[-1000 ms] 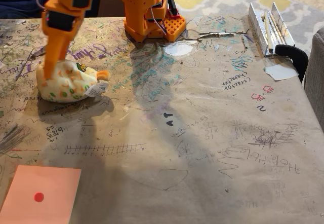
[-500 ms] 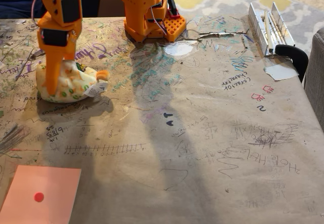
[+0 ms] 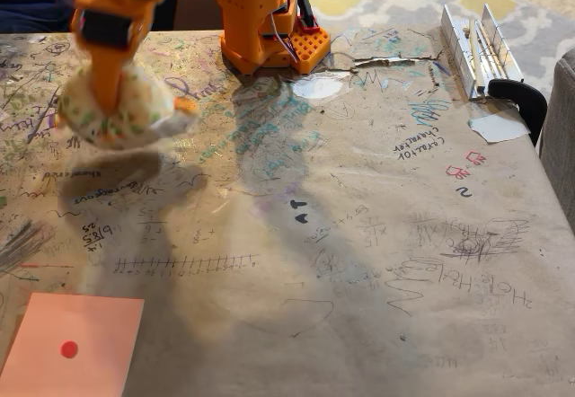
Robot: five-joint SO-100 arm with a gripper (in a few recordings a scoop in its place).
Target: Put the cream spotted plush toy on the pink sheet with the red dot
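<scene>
My scribbled brown counter [image 3: 359, 235] is carrying a pink sheet [image 3: 72, 343] at its near left corner, my orange base [image 3: 265, 38], and a white paper scrap [image 3: 499, 127].

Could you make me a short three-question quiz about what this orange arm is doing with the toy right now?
1. True or false: the rounded cream plush toy with orange and green spots is lying flat on the scribbled brown paper table.
2. Where does the flat salmon-pink paper sheet with the red dot lie in the fixed view? A) lower left B) upper right C) centre
3. What does the orange end effector hold?

Key:
1. False; it looks lifted, its shadow apart below it.
2. A
3. The plush toy.
</scene>
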